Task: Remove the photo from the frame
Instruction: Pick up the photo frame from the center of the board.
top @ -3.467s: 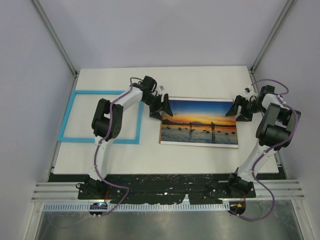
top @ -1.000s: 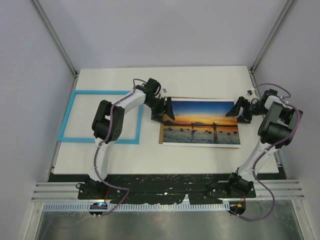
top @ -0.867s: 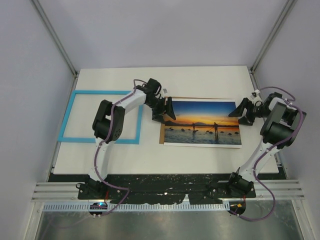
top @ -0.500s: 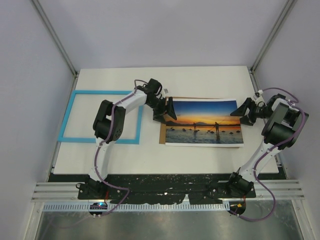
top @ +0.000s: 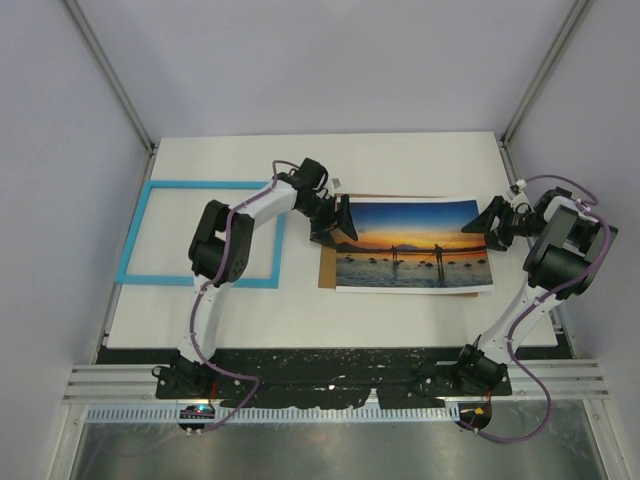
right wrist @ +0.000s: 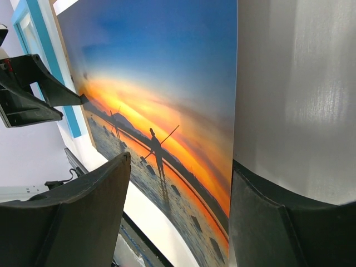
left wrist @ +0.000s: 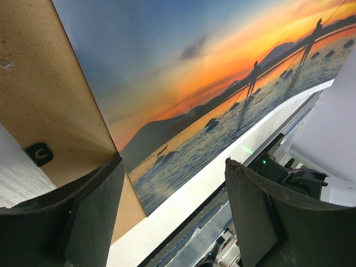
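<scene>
Right pincer [top: 497, 222] first: the jaws stand wide and I see nothing clamped in them. The photo's right edge runs between them in the wrist view, but I cannot tell whether a fingertip is pressing on the print. Left pincer [top: 338, 218]: just as wide and empty, sitting at the photo's left end.

Now the scene, big to small. The white table [top: 400, 160] carries everything. The blue frame [top: 200, 184] lies flat on its left side, well apart from the print. The photo [top: 412, 245] lies picture-up right of centre, already out of the frame and resting on a brown backing board [left wrist: 50, 100]. The print sits shifted to the right, so a strip of board shows at the left. There is a small black clip [left wrist: 39, 153] on that bare strip.

My read is that what remains is parting print from board. I want the left pincer pinning the bare strip while the right draws the print sideways, low and flat. Contact goes on the white border, not the image. No lifting a corner, because that is where a crease starts.
</scene>
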`<state>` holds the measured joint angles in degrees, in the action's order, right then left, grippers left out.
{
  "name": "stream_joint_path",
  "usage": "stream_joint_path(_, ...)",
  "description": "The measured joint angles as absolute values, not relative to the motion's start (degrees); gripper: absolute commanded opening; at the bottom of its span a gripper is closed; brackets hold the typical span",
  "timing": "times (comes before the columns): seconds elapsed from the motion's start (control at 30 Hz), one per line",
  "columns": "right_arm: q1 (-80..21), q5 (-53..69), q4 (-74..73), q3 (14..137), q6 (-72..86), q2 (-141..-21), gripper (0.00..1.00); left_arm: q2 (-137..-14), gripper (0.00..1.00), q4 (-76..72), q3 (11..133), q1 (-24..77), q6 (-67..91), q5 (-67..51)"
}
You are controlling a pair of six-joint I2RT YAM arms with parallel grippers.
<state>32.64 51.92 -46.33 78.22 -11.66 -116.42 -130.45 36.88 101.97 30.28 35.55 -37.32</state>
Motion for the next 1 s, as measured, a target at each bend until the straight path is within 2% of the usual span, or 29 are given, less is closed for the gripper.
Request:
stream_joint_path(0.4, 32.5, 52.3, -46.3, 78.2, -11.2, -119.3, 0.70, -130.4, 0.77, 36.9, 102.0, 29.3, 35.4, -37.7)
stream_joint_path(0.8, 32.5, 53.3, -46.4, 78.5, -10.5, -120.0, 0.70, -127.3, 0.77, 38.0, 102.0, 21.8, 31.8, -34.9)
stream_joint_path(1.0, 32.5, 54.9, -46.4, 78.7, -10.4, -120.8, 0.70, -129.5, 0.77, 38.4, 102.0, 22.0, 31.0, -34.0)
